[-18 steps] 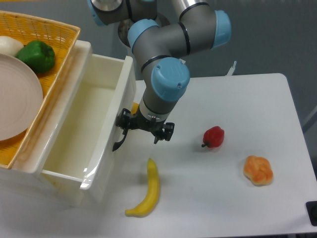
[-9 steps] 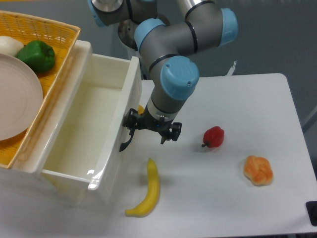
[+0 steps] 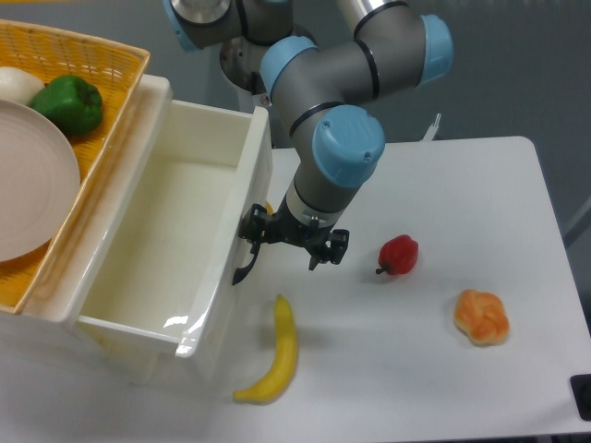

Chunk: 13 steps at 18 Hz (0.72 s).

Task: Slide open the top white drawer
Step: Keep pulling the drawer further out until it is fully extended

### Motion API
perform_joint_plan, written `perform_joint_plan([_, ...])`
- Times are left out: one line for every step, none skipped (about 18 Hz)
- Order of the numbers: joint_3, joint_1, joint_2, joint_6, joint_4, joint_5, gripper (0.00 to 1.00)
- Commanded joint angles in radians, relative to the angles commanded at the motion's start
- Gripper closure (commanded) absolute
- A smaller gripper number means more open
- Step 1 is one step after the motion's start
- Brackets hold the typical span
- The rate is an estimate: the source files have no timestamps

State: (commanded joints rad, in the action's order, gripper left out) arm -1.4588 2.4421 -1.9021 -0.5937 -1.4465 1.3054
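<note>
The top white drawer (image 3: 166,231) stands pulled far out of the cream cabinet (image 3: 154,89), showing its bare glossy inside. Its curved black handle (image 3: 244,269) hangs on the front panel, facing the table. My gripper (image 3: 294,242) is right at that front panel, pointing down, with its fingers wide apart. The left finger (image 3: 252,225) sits against the handle's upper end, and the right finger (image 3: 334,247) hangs free over the table. Nothing is clamped between them.
A yellow wicker basket (image 3: 103,53) on the cabinet holds a plate (image 3: 28,185), a green pepper (image 3: 69,103) and a white round thing (image 3: 17,83). On the white table (image 3: 462,185) lie a banana (image 3: 279,355), a red pepper (image 3: 399,254) and an orange bun-like piece (image 3: 481,317).
The gripper has moved right, and the drawer front with its handle has slid out with it, so the drawer stands further open.
</note>
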Motion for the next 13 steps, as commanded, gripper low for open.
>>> perform_joint_plan([0.002, 0.005, 0.002, 0.000, 0.000, 0.000, 0.00])
perform_joint_plan([0.002, 0.006, 0.002, 0.000, 0.000, 0.000, 0.00])
perform_joint_plan([0.003, 0.006, 0.000, -0.002, 0.000, 0.000, 0.00])
perform_joint_plan([0.003, 0.006, 0.000, -0.005, 0.000, 0.000, 0.00])
perform_joint_plan([0.003, 0.006, -0.003, -0.008, 0.000, 0.000, 0.00])
perform_joint_plan([0.002, 0.006, -0.005, -0.008, 0.000, 0.000, 0.00])
perform_joint_plan([0.003, 0.006, -0.005, -0.008, 0.000, 0.000, 0.00])
perform_joint_plan([0.003, 0.009, -0.005, -0.008, 0.000, -0.002, 0.00])
perform_joint_plan([0.002, 0.014, -0.005, -0.008, 0.005, -0.003, 0.00])
perform_joint_plan([0.002, 0.014, -0.005, -0.008, 0.006, -0.005, 0.00])
perform_joint_plan([0.000, 0.014, -0.008, -0.006, 0.006, -0.009, 0.00])
perform_joint_plan([0.000, 0.014, -0.008, -0.006, 0.005, -0.009, 0.00])
perform_joint_plan([-0.002, 0.015, -0.008, -0.008, 0.006, -0.011, 0.00])
